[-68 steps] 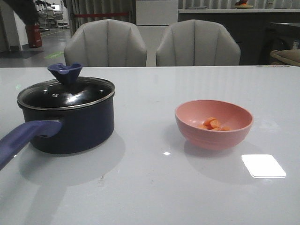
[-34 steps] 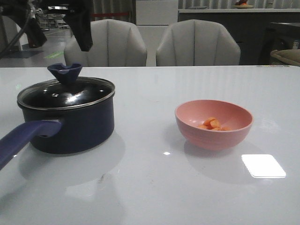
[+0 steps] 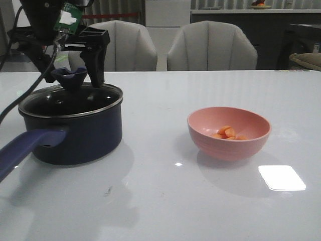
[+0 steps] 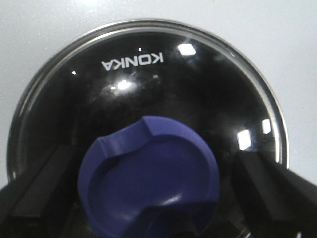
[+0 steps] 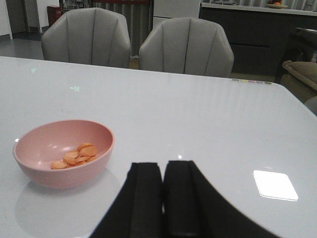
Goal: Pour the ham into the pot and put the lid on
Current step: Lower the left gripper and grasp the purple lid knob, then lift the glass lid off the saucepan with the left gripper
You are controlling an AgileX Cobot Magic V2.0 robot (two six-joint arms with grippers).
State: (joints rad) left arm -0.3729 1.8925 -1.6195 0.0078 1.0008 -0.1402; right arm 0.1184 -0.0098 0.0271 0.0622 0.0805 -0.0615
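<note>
Pot (image 3: 75, 133): dark navy saucepan, upright on the white table's left side, its long purple-blue handle (image 3: 27, 148) pointing toward the camera and left.

Lid (image 3: 70, 100): round glass with a metal rim, sat flat and closed on the pot. Blue-purple flared knob (image 4: 148, 181) stood at centre; "KONKA" was printed on the glass.

Ham (image 3: 228, 133): a few small orange-pink slices, heaped together in the pink bowl (image 3: 229, 143), well to the right of the pot.

The left arm (image 3: 42, 17) is black, a green circuit board with a white label at its wrist, and a black cable trailing toward 7 o'clock. Both grippers' fingers (image 5: 148, 198) are matte black, blocky wedges.
</note>
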